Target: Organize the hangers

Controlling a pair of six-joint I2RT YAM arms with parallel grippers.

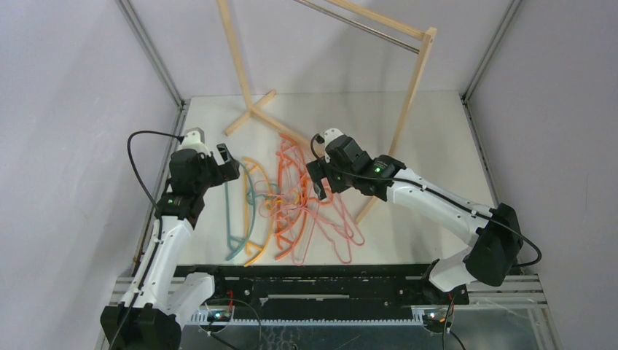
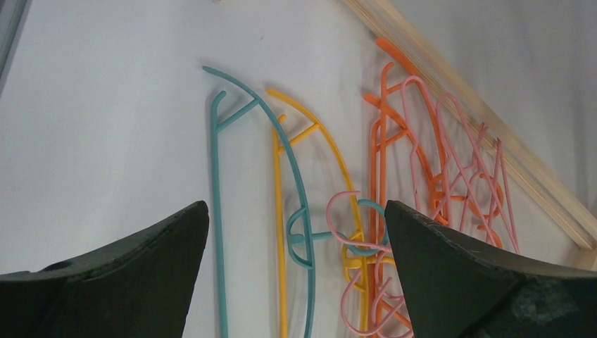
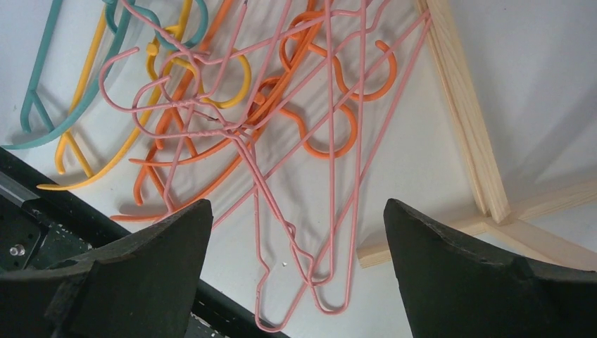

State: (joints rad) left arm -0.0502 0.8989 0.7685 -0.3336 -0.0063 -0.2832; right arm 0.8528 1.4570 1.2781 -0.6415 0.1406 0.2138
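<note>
Hangers: teal hanger (image 2: 224, 211), yellow hanger (image 2: 280, 232), orange hangers (image 1: 286, 211) of thick curved plastic, tangled with thin pink wire hangers (image 3: 338, 141), flat on the white counter (image 1: 430, 138).
Rack: pale wooden rack (image 1: 415, 80), metal rod.
Left gripper (image 2: 296, 282): jaws apart, empty.
Right gripper (image 3: 296, 282): jaws apart, empty, above the pile.

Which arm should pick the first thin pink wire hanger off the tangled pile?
Right, probably. The right gripper hovers open directly over the thin pink wire hangers, which fill its wrist view. The left gripper, also open, sits nearer the teal plastic hanger at the pile's left edge.
</note>
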